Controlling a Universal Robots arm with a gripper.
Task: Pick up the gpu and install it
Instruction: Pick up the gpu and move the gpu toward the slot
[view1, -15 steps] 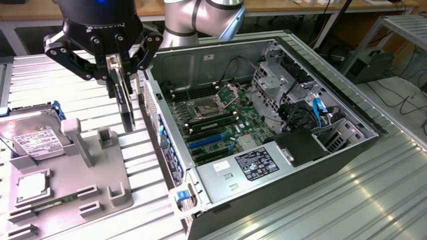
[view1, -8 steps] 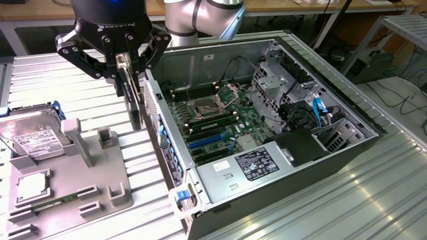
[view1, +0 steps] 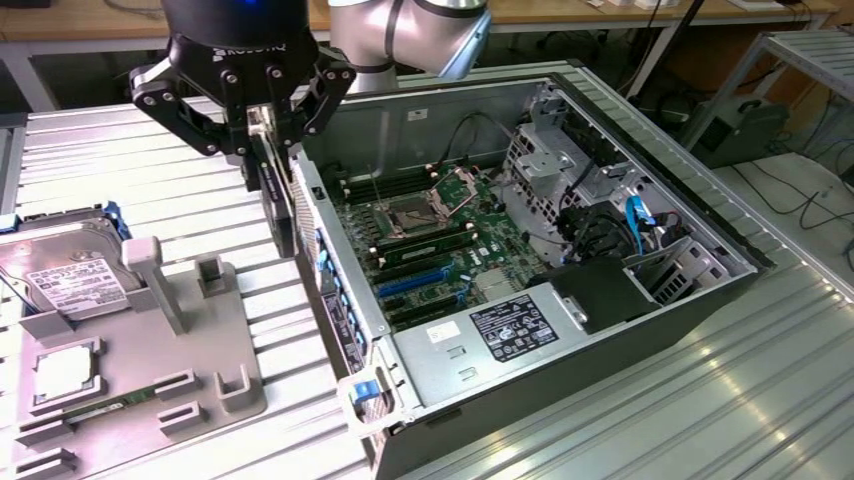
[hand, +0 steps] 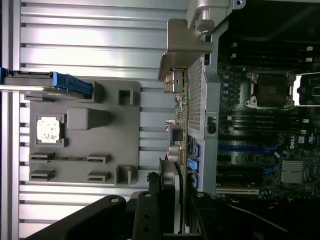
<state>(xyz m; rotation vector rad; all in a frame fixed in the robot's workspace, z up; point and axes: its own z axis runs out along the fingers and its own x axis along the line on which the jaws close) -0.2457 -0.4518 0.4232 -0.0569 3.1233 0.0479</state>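
Case wall (view1: 327, 262) just beside gpu (view1: 278, 200); blue slots (view1: 414, 281) inside unobstructed.

The desk (view1: 747, 400) is a bare metal top of long parallel ribs and grooves, pale grey and shiny where the light hits it. Two things lie directly on it. A grey moulded tray (view1: 200, 340) with raised posts and pockets lies flat, lower than the pincer (view1: 263, 150) and toward the exterior view's left of it. An open computer case (view1: 447, 375) lies on its side just beside the pincer, toward the exterior view's right, open face upward. A narrow strip of ribbed desk shows between tray and case.
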